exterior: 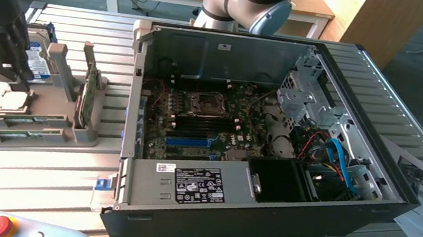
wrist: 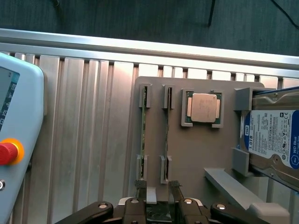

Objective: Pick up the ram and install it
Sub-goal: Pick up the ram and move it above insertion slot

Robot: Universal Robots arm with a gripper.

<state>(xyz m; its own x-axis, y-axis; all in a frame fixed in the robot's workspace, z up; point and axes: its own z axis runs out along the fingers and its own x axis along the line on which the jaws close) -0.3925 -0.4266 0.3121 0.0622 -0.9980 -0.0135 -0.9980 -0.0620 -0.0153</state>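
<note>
**Ram (wrist: 167, 135) standing in the gray tray (wrist: 196, 158), gripper (wrist: 157, 185) open over it**

We are looking at an open black computer case (exterior: 263, 226) lying on a slatted metal table (exterior: 30, 175). Its motherboard (exterior: 195, 122) is facing up, with a long blue slot (exterior: 190, 142) showing near the middle. At the exterior view's left, just beside the case, the gray tray is sitting on the table. A teach pendant (wrist: 21, 116) with a red stop button is lying on the same table, apart from the tray.

On the tray, a hard drive (wrist: 275, 140) with a blue-and-white label is sitting in its cradle. A broader green card (exterior: 89, 95) is standing on edge, and a processor (wrist: 204, 107) is lying flat in a square pocket.

Next to the processor, two thin green sticks are standing on edge in parallel slots. They are the ram and a second stick (wrist: 144, 135) just beside it, and the two are not touching. Both are sitting in the tray, well apart from the blue slot.

The gripper is hovering over one end of the pair. Its two fingers (wrist: 138, 186) are spread apart and are gripping nothing. The fingertips are not touching the sticks.
</note>
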